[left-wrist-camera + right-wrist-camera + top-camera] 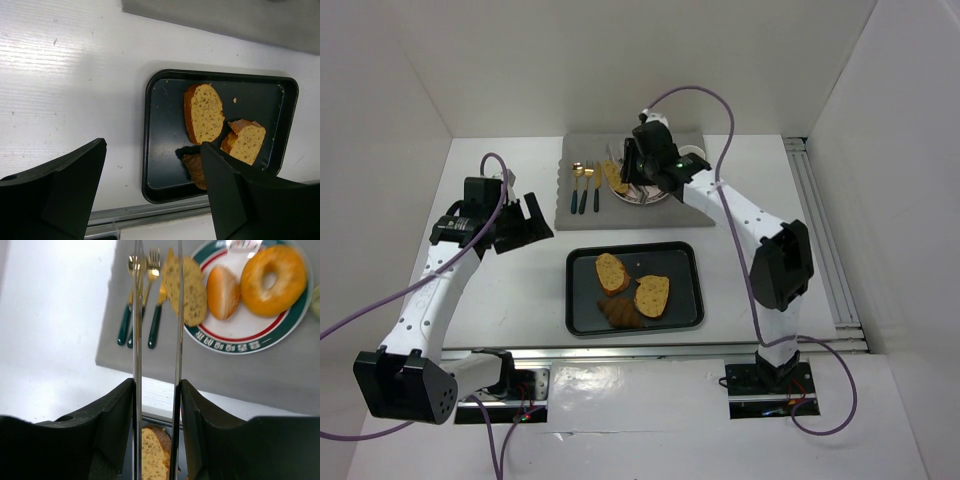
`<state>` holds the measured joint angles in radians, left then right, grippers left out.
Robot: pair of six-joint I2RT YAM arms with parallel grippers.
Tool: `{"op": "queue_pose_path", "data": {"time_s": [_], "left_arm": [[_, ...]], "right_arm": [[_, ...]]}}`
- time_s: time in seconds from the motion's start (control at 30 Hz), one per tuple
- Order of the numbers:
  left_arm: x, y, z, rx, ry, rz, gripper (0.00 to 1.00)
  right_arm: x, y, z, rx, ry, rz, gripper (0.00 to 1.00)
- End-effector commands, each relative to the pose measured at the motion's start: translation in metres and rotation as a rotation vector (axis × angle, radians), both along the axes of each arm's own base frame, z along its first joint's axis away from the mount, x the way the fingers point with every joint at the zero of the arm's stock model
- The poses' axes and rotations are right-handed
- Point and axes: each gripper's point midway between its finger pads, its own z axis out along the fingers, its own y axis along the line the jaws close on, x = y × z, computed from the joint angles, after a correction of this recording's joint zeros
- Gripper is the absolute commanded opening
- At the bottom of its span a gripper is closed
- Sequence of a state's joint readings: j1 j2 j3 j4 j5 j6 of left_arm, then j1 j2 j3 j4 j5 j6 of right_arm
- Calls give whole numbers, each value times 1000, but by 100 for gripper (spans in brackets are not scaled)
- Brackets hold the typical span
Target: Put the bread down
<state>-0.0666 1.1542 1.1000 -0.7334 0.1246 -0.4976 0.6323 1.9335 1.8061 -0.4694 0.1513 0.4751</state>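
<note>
My right gripper hovers over the white plate, shut on a pair of metal tongs whose blades stand apart. On the plate lie a golden bagel, an orange roll and a tan slice at its left rim; the right blade crosses that slice, contact unclear. The black tray holds two slices and a dark croissant. My left gripper hangs open and empty left of the tray.
The plate sits on a grey mat at the back, beside gold cutlery with green handles. White walls enclose the table on the left, back and right. A metal rail runs along the right side.
</note>
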Motion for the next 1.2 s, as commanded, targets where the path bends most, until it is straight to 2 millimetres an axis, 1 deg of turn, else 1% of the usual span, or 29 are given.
{"op": "queue_pose_path", "data": {"time_s": [0.0, 0.03, 0.07, 0.1, 0.13, 0.17, 0.2, 0.23, 0.27, 0.3, 0.33, 0.37, 0.4, 0.43, 0.5, 0.53, 0.57, 0.6, 0.63, 0.67, 0.77, 0.8, 0.87, 0.9, 0.97, 1.03, 1.1, 1.13, 1.17], "left_arm": [[4, 0, 13, 3, -50, -15, 89], [4, 0, 13, 3, -50, -15, 89], [5, -1, 17, -4, -59, -21, 89], [4, -1, 21, -5, -60, -21, 89], [5, -3, 24, -13, -69, -28, 89], [5, -5, 25, -21, -69, -35, 89], [6, -5, 30, -21, -81, -36, 89], [8, -5, 34, -22, -92, -36, 89], [8, -3, 33, -15, -92, -29, 89], [8, -3, 33, -15, -92, -29, 89], [9, -2, 33, -7, -92, -22, 89], [9, 0, 33, -1, -93, -16, 89], [9, 0, 33, -1, -93, -16, 89], [9, 0, 33, -1, -93, -16, 89], [8, 0, 29, 0, -82, -16, 89], [6, 0, 25, 0, -73, -16, 89], [7, 0, 23, -6, -71, -9, 89], [7, 0, 23, -6, -71, -9, 90], [8, 0, 27, -7, -89, -9, 90], [8, 0, 27, -7, -89, -9, 90], [12, 1, 32, -6, -99, 5, 90], [11, 1, 34, -6, -99, 5, 90], [11, 1, 37, -6, -100, 5, 90], [10, -2, 37, -6, -100, -4, 90], [10, -2, 37, -12, -98, 2, 90], [11, -2, 35, -12, -89, 2, 90], [11, -2, 35, -12, -89, 2, 90], [14, -2, 36, -12, -89, 2, 90], [14, -2, 35, -6, -91, -4, 90]], "right_arm": [[-11, -32, 82, 35, -162, -75, 48], [-13, -50, 67, -16, -149, -117, 48], [-24, -63, 81, -11, -176, -141, 48], [-27, -77, 81, -18, -187, -174, 48], [-38, -93, 51, -75, -151, -204, 48], [-51, -114, 66, -56, -189, -238, 48], [-54, -130, 65, -47, -202, -281, 48], [-66, -148, 32, -93, -157, -302, 48], [-74, -172, 45, -60, -196, -360, 48], [-80, -186, 35, -66, -182, -397, 48], [-87, -204, 8, -106, -151, -433, 48], [-92, -215, 7, -100, -160, -456, 48], [-88, -232, 3, -97, -174, -506, 48], [-91, -241, -19, -119, -147, -523, 48], [-78, -260, -22, -117, -190, -573, 49], [-73, -266, -26, -117, -195, -582, 49], [-67, -271, -45, -143, -171, -592, 49], [-55, -273, -44, -125, -198, -597, 49], [-47, -286, -52, -124, -189, -625, 49], [-34, -288, -66, -140, -163, -625, 49], [-7, -297, -79, -151, -191, -634, 49], [0, -299, -100, -155, -158, -625, 49], [14, -309, -111, -146, -158, -630, 49], [17, -311, -133, -162, -111, -626, 52], [19, -316, -146, -170, -57, -619, 66], [21, -322, -139, -169, -39, -653, 86], [16, -325, -124, -170, -53, -663, 94], [13, -328, -100, -155, -93, -688, 95], [4, -331, -95, -162, -67, -709, 100]]}}
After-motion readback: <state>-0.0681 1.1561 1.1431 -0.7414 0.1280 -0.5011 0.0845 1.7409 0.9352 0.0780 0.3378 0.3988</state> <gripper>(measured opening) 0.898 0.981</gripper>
